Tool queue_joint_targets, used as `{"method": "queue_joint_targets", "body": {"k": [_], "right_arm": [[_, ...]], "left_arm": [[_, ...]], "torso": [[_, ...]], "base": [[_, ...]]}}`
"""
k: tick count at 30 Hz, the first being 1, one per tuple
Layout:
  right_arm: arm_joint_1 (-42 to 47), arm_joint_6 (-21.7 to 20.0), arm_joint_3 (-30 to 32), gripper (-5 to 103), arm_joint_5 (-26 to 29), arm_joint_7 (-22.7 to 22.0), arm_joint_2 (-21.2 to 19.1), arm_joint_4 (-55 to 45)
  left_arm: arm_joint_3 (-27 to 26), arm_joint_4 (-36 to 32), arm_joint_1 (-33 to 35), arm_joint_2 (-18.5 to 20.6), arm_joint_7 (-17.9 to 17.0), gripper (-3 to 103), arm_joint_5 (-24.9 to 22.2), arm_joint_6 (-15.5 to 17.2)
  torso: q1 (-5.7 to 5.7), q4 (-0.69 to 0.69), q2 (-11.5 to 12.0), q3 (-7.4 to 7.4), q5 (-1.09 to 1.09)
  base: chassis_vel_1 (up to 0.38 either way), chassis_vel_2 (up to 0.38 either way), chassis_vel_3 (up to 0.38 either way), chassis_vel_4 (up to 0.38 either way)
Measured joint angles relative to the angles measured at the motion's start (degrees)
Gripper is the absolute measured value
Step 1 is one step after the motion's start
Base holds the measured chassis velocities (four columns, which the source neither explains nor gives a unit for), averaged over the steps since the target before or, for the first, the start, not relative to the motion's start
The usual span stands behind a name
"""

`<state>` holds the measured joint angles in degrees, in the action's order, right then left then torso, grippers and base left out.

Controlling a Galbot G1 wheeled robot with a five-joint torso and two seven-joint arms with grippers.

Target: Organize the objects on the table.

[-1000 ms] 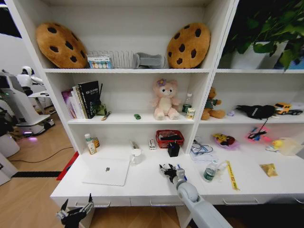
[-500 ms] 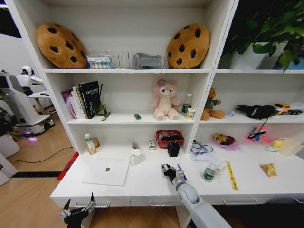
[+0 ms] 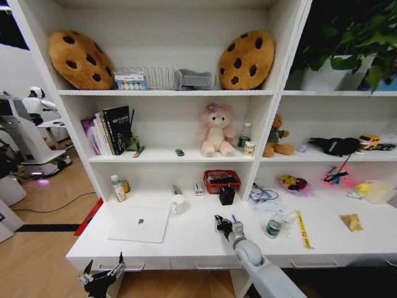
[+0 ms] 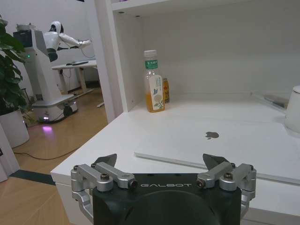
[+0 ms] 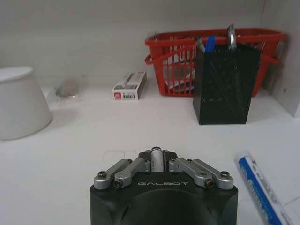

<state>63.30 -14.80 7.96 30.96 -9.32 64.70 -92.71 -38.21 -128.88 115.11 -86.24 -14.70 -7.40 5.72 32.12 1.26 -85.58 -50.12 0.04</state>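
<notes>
A long white desk with shallow drawers remains only partly tidied: a closed silver laptop lies flat near its left end, while a small clear green-labelled bottle and a yellow measuring strip lie loose toward the right, and a blue pen rests on the top just beside the right gripper. That gripper, low over the middle of the desk, has its jaws pinched around a slim dark, silver-tipped item, judged to be the black pen, facing a black mesh pen holder. The left gripper hangs in front of the desk's front edge, jaws spread wide, empty. Most sorting appears still to do
</notes>
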Motion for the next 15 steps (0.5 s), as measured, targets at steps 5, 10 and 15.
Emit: {"method": "queue_joint_targets", "body": {"k": [5, 10, 15], "right_arm": [[0.1, 2.9, 3.5, 13, -1.3, 2.2, -2.8, -3.8], [-0.4, 5.9, 6.3, 13, -1.6, 3.9, -5.0, -5.4], [-3.6, 7.8, 8.8, 13, -0.4, 5.9, -7.3, -6.1]], "left_arm": [[0.2, 0.1, 0.0, -0.1, 0.0, 100, 0.3, 0.1], [0.5, 0.1, 0.1, 0.0, 0.1, 100, 0.5, 0.2], [1.2, 0.1, 0.1, -0.2, 0.1, 100, 1.2, 0.2]], "torso": [[0.00, -0.02, 0.0, 0.01, -0.03], [0.00, -0.02, 0.0, 0.01, -0.03], [0.00, -0.02, 0.0, 0.02, -0.04]], "base": [[0.000, 0.000, 0.000, 0.000], [0.000, 0.000, 0.000, 0.000], [0.000, 0.000, 0.000, 0.000]]}}
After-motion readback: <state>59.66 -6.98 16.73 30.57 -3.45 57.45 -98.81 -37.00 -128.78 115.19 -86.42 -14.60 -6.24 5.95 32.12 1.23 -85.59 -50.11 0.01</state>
